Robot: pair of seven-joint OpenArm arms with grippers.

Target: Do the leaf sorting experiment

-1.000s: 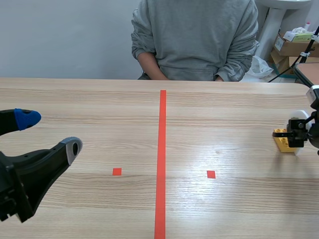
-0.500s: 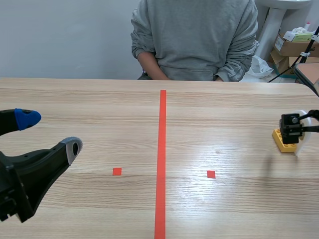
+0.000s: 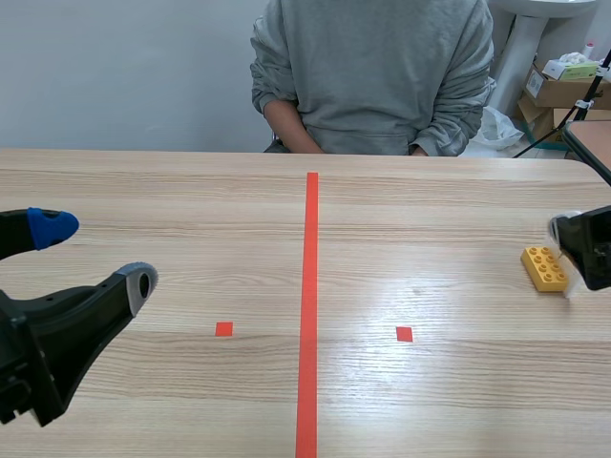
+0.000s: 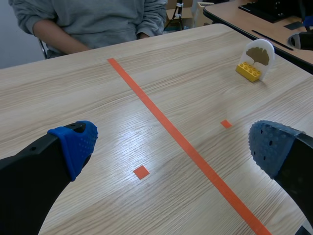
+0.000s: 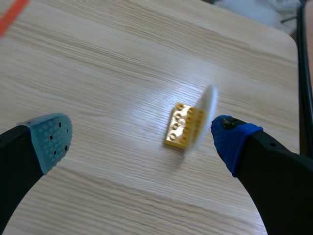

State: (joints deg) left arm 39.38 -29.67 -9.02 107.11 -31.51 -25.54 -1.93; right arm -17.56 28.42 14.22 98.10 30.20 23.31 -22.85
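A yellow brick (image 3: 544, 268) stands on the table at the far right and carries an upright white card (image 4: 260, 58) with a tan leaf shape on it. In the right wrist view the brick (image 5: 182, 126) and the card (image 5: 203, 117), seen edge-on, lie ahead of my open right gripper (image 5: 141, 139), nearer its blue-padded finger and untouched. In the scene view my right gripper (image 3: 584, 250) hangs just right of the brick. My left gripper (image 3: 95, 255) is open at the near left, empty, far from the brick (image 4: 248, 72).
A person in a grey sweatshirt (image 3: 372, 72) sits across the table with hands below its edge. An orange-red tape line (image 3: 309, 305) runs down the table's middle, with a small square on each side. Boxes (image 3: 563, 86) stand off the table at the back right.
My right gripper has pulled away from the yellow brick toward the right, leaving the brick and card standing on the table. The left arm has not moved.
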